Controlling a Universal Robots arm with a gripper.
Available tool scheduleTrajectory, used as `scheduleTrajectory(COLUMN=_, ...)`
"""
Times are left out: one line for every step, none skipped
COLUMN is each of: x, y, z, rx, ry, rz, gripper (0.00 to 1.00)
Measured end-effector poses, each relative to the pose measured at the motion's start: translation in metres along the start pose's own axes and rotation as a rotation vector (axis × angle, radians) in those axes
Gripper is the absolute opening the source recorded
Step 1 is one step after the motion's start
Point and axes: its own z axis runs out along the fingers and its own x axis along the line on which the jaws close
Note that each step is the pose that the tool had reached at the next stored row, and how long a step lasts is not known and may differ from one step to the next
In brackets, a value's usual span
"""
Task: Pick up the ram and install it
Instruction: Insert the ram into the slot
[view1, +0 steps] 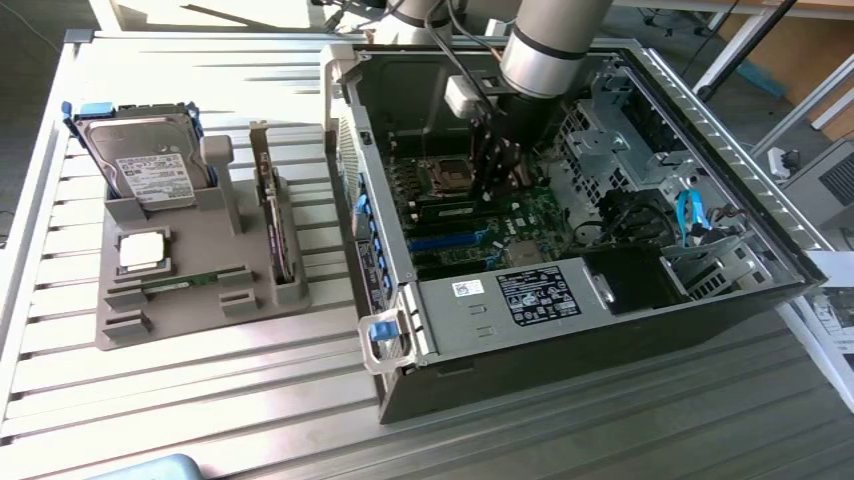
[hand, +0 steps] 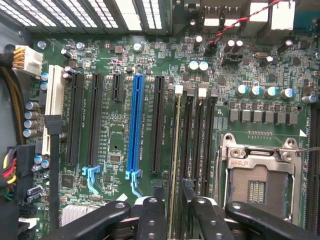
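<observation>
A slatted metal table (view1: 200, 400) carries everything, with floor and furniture beyond its edges.

In the exterior view, one open computer case (view1: 561, 300) lies on its side, its motherboard (view1: 527, 225) facing up with the processor socket (view1: 447, 175) on it. One robot arm (view1: 554, 45) reaches down into the case, and its gripper (view1: 505, 172) hangs just beside the socket, on the exterior view's right of it. Well apart from the socket, outside the case toward the exterior view's left, sits one grey fixture tray (view1: 134, 335). The tray holds one hard drive (view1: 147, 160) standing up, one square silver processor chip (view1: 143, 250), one expansion card (view1: 274, 225) on edge and a second ram stick (view1: 180, 285) held on edge.

The wrist view looks straight at the board and gives what the other cannot. The ram (hand: 176, 145) stands seated on edge in one of four memory slots, the one farthest from the processor socket (hand: 257, 182). On the far side of it from the socket runs one blue expansion slot (hand: 135, 122). The gripper (hand: 173, 189) straddles the ram. Its two dark fingers (hand: 157, 192) stand one on each side of the stick with a gap showing, so the jaws are released and hold nothing. One red-and-black twisted wire (hand: 235, 25) crosses the board's edge.
</observation>
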Motion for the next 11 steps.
scheduleTrajectory(x=0.000, y=0.0003, z=-0.0026, rx=0.0002, ry=0.0000, rz=0.000, gripper=0.27)
scheduleTrajectory(x=-0.001, y=0.0007, z=-0.0056, rx=0.0003, ry=0.0002, rz=0.000, gripper=0.27)
scheduleTrajectory(x=-0.002, y=0.0014, z=-0.0082, rx=0.0007, ry=0.0003, rz=0.000, gripper=0.27)
scheduleTrajectory(x=-0.003, y=0.0023, z=-0.0110, rx=0.0009, ry=0.0003, rz=0.000, gripper=0.26)
scheduleTrajectory(x=-0.004, y=0.0026, z=-0.0135, rx=0.0012, ry=0.0004, rz=0.000, gripper=0.20)
scheduleTrajectory(x=-0.005, y=0.0030, z=-0.0157, rx=0.0012, ry=0.0009, rz=0.000, gripper=0.20)
scheduleTrajectory(x=-0.007, y=0.0031, z=-0.0179, rx=0.0013, ry=0.0009, rz=0.000, gripper=0.13)
scheduleTrajectory(x=-0.008, y=0.0033, z=-0.0202, rx=0.0011, ry=0.0015, rz=0.000, gripper=0.13)
scheduleTrajectory(x=-0.010, y=0.0036, z=-0.0233, rx=0.0011, ry=0.0026, rz=0.000, gripper=0.11)
scheduleTrajectory(x=-0.011, y=0.0038, z=-0.0266, rx=0.0011, ry=0.0036, rz=0.000, gripper=0.11)
scheduleTrajectory(x=-0.011, y=0.0040, z=-0.0294, rx=0.0012, ry=0.0033, rz=0.000, gripper=0.11)
